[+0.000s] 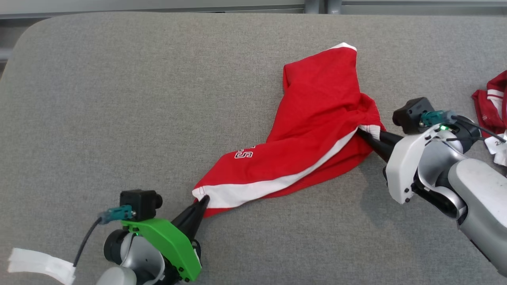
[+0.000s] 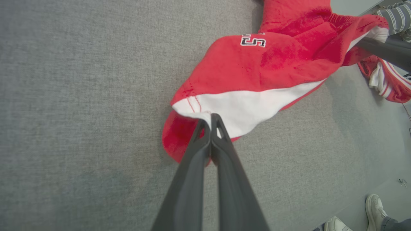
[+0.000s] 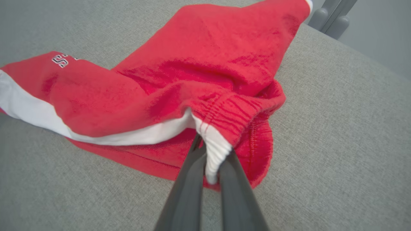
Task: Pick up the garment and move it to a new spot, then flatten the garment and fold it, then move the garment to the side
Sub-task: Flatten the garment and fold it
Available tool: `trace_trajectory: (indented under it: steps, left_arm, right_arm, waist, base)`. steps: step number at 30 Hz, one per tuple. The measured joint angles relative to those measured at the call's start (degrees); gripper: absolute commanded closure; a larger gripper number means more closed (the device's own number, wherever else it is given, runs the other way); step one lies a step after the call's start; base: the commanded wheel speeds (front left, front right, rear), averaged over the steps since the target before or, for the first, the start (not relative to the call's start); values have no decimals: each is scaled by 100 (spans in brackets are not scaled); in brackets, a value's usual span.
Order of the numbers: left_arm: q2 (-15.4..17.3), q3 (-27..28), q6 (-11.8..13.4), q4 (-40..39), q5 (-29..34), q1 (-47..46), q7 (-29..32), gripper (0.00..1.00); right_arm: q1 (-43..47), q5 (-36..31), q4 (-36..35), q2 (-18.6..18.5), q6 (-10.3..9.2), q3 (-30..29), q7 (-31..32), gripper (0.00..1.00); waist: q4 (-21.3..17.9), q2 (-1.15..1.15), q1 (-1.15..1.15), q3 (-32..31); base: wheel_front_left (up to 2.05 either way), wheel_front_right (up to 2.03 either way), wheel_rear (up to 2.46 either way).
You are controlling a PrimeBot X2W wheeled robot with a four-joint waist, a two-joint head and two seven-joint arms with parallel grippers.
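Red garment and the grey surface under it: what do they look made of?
Red garment: soft knit, probably cotton fleece or jersey, matte; fuzzy nap, soft folds. Grey surface: woven upholstery-like cloth, matte; fine heathered weave, rounded padded-looking corner.

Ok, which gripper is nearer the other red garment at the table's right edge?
Right. The right gripper, shut on the shorts' waistband, lies left of the other garment; the left gripper pinches the shorts' far hem corner.

head: gray surface point(image 1: 119, 99) viewed from high above | left wrist: aimed closely along left claw point(image 2: 211, 118) | right wrist: aimed closely along right claw point(image 3: 213, 147) | shared: red shorts point(image 2: 257, 73) seen ahead of both claws
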Motion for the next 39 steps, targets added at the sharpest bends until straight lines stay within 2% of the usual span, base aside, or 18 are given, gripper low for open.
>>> trace_trajectory:
  steps: [6, 10, 12, 14, 18, 22, 27, 30, 31, 32, 33, 36, 39]
  left_arm:
    - [191, 536, 65, -1077, -480, -193, 199, 100]
    - [565, 983, 137, -1474, -730, -1195, 684, 100]
    - [631, 1093, 138, -1358, -828, -1956, 917, 100]
    - [683, 1137, 137, -1021, -842, -2828, 1061, 100]
    - [673, 1028, 113, 67, -544, -4543, 1069, 100]
    - [535, 810, 10, 1313, 21, -5809, 528, 100]
    - [265, 797, -74, 2393, 575, -7335, -1012, 100]
    - [180, 719, -154, 3052, 826, -7739, -2024, 100]
    - [180, 719, -154, 3052, 826, -7739, -2024, 100]
    - [188, 682, -177, 3392, 1021, -7954, -2719, 100]
    - [188, 682, -177, 3392, 1021, -7954, -2719, 100]
    - [193, 555, -225, 3771, 1059, -8233, -3303, 100]
    - [215, 291, -250, 4091, 1020, -8051, -3442, 100]
  right_arm:
    - [-158, 628, -493, -73, 0, -928, -73, 100]
    - [-683, 677, -616, -108, 2, -1540, 325, 100]
    - [-1066, 611, -572, -47, 2, -1715, 587, 100]
    - [-1591, 489, -433, 172, 2, -1935, 757, 100]
    - [-2810, -285, 339, 829, 7, -2429, 793, 100]
    - [-3818, -1367, 1266, 1611, 9, -2839, 325, 100]
    - [-5308, -3021, 2036, 2476, 9, -3874, -715, 100]
    - [-5729, -3722, 2457, 2904, 9, -4339, -1306, 100]
    - [-5729, -3722, 2457, 2904, 9, -4339, -1306, 100]
    - [-5954, -3978, 2682, 3052, 9, -4489, -1674, 100]
    - [-5954, -3978, 2682, 3052, 9, -4489, -1674, 100]
    - [-6199, -4013, 3043, 3097, 5, -4457, -2095, 100]
    - [-5925, -3852, 3502, 3107, 2, -4201, -2363, 100]
  waist:
    - [-86, 0, 0, 2]
    - [-133, 0, 0, 192]
    - [-145, 0, 0, 335]
    - [-147, 0, 0, 508]
    - [-115, 0, 2, 914]
    - [-75, 0, 2, 1265]
    - [-44, 0, 2, 1645]
    - [-21, 0, 2, 1822]
    - [-21, 0, 2, 1822]
    - [-13, 0, 2, 1895]
    - [-13, 0, 2, 1895]
    - [-14, 0, 1, 1981]
    - [-38, 0, 1, 2012]
  base:
    - [0, 0, 0]
    - [0, 0, 0]
    - [0, 0, 0]
    - [0, 0, 0]
    - [0, 0, 0]
    - [0, 0, 0]
    - [0, 0, 0]
    - [0, 0, 0]
    - [0, 0, 0]
    - [0, 0, 0]
    - [0, 0, 0]
    - [0, 0, 0]
    - [0, 0, 0]
